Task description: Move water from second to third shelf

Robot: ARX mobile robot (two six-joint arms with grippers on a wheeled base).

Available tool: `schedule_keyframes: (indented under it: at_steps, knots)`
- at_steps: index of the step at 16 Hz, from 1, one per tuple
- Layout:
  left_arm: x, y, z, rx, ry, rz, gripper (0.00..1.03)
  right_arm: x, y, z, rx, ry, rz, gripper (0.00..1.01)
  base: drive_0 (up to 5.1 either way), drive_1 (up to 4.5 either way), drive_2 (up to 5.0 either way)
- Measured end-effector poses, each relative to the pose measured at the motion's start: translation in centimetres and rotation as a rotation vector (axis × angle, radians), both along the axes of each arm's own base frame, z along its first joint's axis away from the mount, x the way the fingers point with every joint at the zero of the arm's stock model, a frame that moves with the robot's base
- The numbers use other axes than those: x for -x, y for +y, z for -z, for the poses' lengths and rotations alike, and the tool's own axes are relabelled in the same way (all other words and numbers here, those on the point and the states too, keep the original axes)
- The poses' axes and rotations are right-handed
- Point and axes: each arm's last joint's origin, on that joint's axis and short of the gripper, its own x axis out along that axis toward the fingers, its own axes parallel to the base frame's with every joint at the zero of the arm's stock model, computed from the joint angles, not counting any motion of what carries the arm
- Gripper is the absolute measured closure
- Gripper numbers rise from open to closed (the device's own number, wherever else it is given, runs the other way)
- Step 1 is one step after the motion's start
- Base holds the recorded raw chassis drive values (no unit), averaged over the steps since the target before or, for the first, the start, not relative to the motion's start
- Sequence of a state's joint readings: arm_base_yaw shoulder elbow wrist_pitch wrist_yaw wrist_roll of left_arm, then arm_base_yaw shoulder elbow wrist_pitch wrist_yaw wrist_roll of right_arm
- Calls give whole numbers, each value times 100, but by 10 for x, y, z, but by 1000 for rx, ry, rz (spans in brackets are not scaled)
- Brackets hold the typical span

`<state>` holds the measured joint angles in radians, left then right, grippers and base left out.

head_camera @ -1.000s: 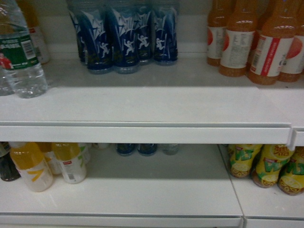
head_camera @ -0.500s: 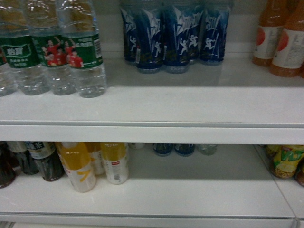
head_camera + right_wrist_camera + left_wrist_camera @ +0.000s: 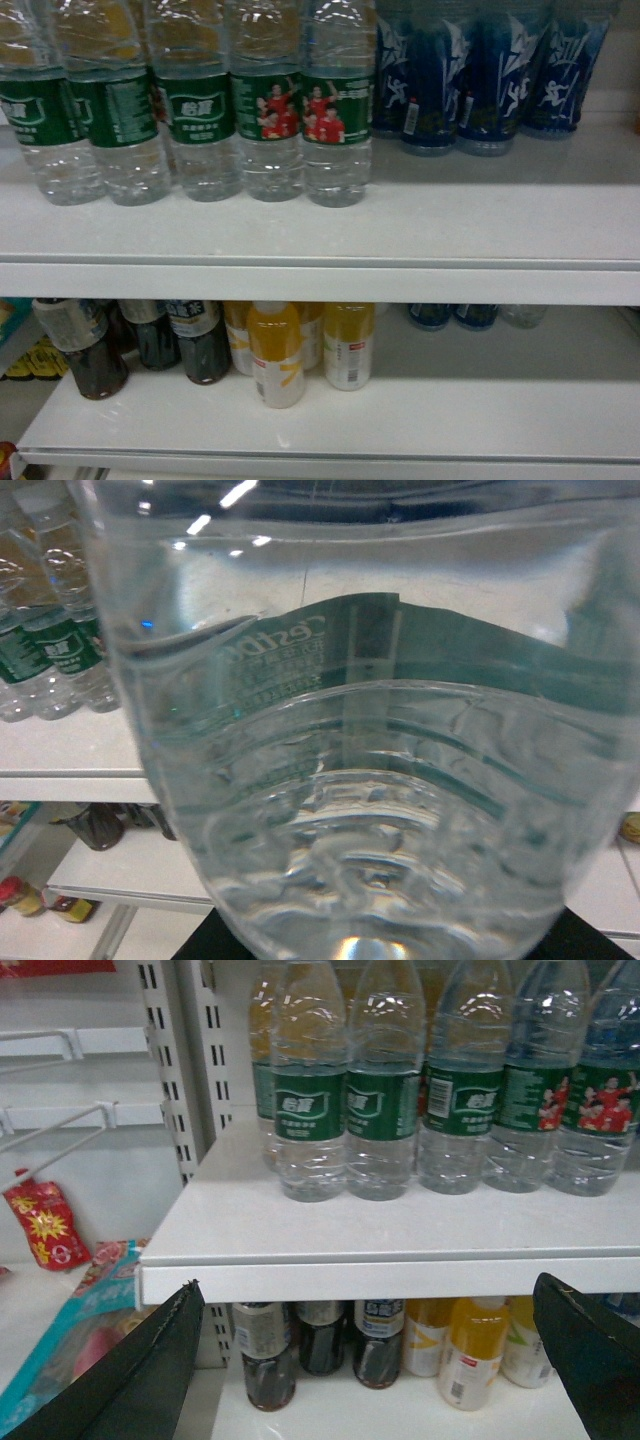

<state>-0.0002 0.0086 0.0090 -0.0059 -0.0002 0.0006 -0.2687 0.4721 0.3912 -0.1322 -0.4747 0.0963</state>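
Light falls from overhead and is dim and greenish; the head view is soft and grainy. The upper shelf (image 3: 320,235) shadows the back of the lower shelf (image 3: 450,400). Ceiling lamps glint on the water bottle (image 3: 350,740), which fills the right wrist view, blurred and distorting the background.

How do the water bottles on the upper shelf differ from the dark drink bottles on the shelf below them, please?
The water bottles hold colourless liquid; the dark drink bottles hold near-black liquid. The water bottles wear green wrap labels, the dark ones pale labels. The water bottles stand at the left of the upper shelf, the dark ones on the lower shelf. Both kinds stand upright in rows.
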Motion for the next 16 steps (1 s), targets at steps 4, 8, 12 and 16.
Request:
schedule_keyframes:
  at_steps: [4,8,12,16]
  knots:
    - [0,0,0,0,-3,0,5,0,0,0,1,-3,-1,64,-496,250,250]
    - [0,0,0,0,-2,0,5,0,0,0,0,0,-1,64,-497,249,249]
    - [0,0,0,0,-3,-1,5,0,0,0,1,-5,-1,64,-498,248,248]
    - [0,0,0,0,-3,0,5,0,0,0,0,0,-1,64,-491,254,254]
